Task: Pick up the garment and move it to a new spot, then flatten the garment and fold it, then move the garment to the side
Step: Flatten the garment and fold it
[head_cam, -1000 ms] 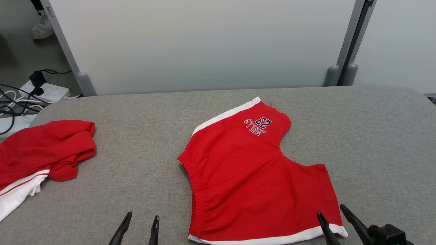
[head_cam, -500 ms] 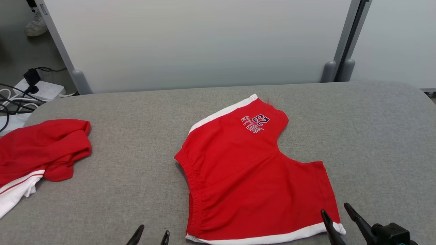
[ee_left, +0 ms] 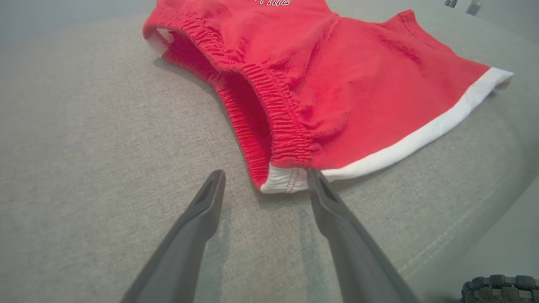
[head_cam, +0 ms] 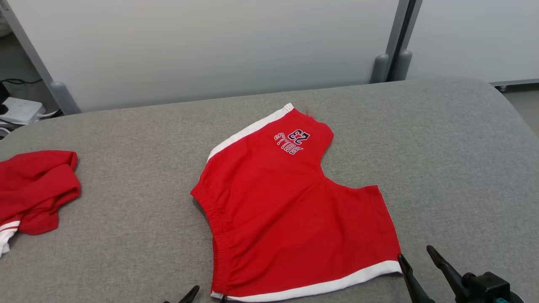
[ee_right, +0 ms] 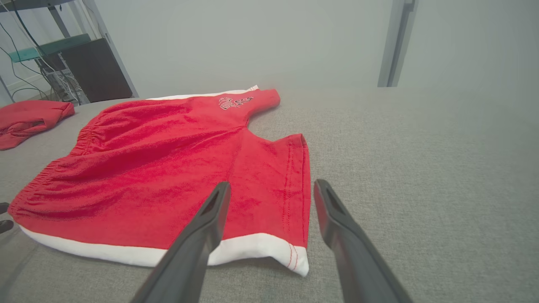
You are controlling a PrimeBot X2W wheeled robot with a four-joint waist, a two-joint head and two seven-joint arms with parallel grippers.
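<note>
Garment [head_cam: 290, 210]: red shorts. Left gripper [ee_left: 265, 172], right gripper [ee_right: 271, 183]: both wide, empty, a hem corner just ahead of each. Risk: pinching one layer only, so the fabric bunches.

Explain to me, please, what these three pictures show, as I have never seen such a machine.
This is a wheeled robot with two arms, each ending in a two-fingered gripper. One picture comes from a camera on its head, looking down at a grey table; the other two come from cameras on its wrists, looking along the fingers. Red shorts with white trim lie spread flat, and another red garment is bunched at the table's left. The left gripper is at the shorts' waistband corner, the right gripper at a leg corner. Both are open and hold nothing.
</note>
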